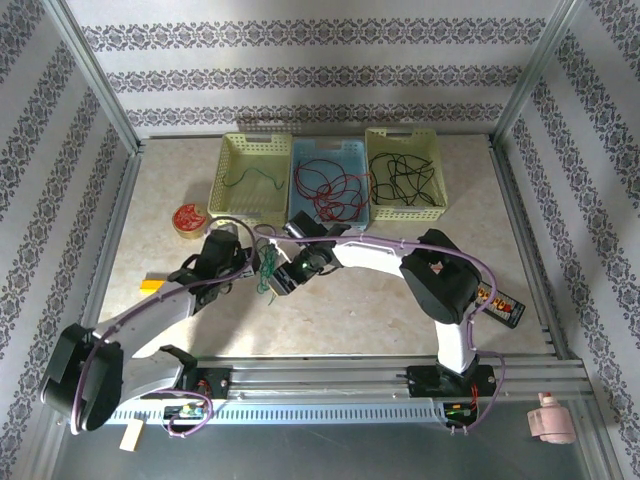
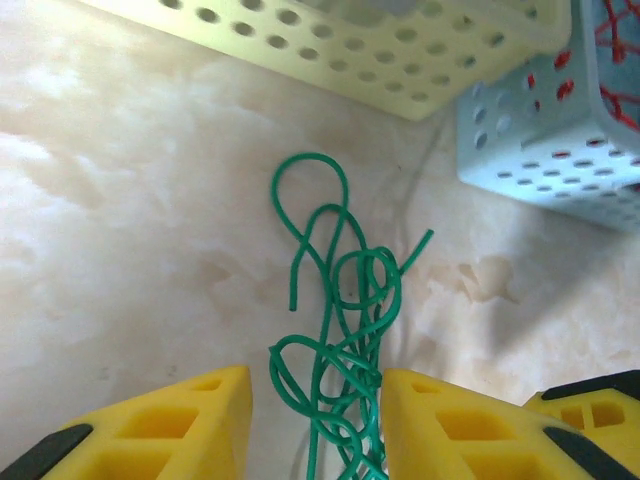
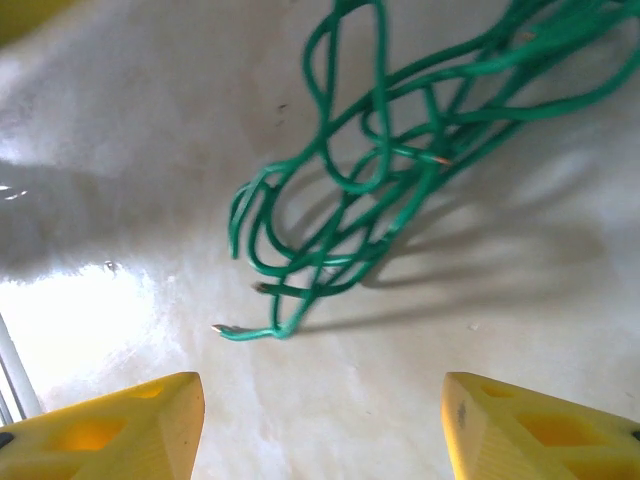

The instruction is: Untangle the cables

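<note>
Top external view has both arms reaching in from the near edge and meeting at mid-table. The left gripper [image 1: 238, 262] and the right gripper [image 1: 283, 278] sit on either side of a green tangle [image 1: 268, 276] on the marble-patterned table [image 1: 380, 320].

From the left wrist, the left gripper [image 2: 315, 372] has its yellow fingers [image 2: 180, 420] drawn partly together. Strands of the green tangle [image 2: 345, 300] run between them and lie against the inner face of the right-hand finger. Whether they are actually pinched cannot be told. Past the fingertips, the tangle spreads in loops over the table.

From the right wrist, the right gripper [image 3: 320, 380] has its jaws wide apart with nothing between them. The green tangle [image 3: 385, 150] lies just beyond, casting soft shadows, and two bare wire ends point toward the fingers.

Farther back, a red-and-yellow disc [image 1: 187, 218] sits to the left. A row of three baskets stands along the far side. The left yellow basket [image 1: 222, 190] holds a single green cable [image 1: 252, 178], the blue basket [image 1: 345, 215] holds the red cables [image 1: 330, 190], and the right yellow basket [image 1: 405, 213] holds the black cables [image 1: 405, 180].
</note>
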You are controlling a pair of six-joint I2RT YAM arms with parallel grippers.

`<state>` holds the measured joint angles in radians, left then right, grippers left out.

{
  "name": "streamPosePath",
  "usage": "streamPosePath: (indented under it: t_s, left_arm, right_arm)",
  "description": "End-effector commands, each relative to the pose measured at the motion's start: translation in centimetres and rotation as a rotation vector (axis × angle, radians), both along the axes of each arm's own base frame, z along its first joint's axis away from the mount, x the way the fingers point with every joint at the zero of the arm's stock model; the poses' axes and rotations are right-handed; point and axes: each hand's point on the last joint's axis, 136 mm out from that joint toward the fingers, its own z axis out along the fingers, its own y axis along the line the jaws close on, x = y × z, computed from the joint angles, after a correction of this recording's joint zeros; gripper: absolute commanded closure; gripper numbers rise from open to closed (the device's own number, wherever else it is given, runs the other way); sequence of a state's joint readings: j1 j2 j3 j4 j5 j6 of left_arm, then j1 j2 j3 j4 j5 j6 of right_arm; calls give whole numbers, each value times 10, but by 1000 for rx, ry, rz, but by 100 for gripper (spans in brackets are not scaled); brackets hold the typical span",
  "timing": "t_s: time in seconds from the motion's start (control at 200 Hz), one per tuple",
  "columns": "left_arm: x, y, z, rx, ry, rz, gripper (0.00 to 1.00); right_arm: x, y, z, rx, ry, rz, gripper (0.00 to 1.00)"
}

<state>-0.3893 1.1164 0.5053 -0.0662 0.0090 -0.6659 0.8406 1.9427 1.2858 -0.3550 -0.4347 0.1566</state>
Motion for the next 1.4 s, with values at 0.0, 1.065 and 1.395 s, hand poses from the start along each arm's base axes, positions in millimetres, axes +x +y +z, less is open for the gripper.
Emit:
streamPosePath:
  t_s: [0.0,1.065,1.395]
  left_arm:
    - [-3,23,4,-19,-18,122,58]
    - [-30,75,-16,134,133,355,53]
    - [-31,76,-17,143,135,354,53]
  right_arm:
    - [12,-3,21,39,-37,-48,37]
    - [23,51,-18,-233,-134,95,50]
    - [18,49,-21,-341,-229,148,49]
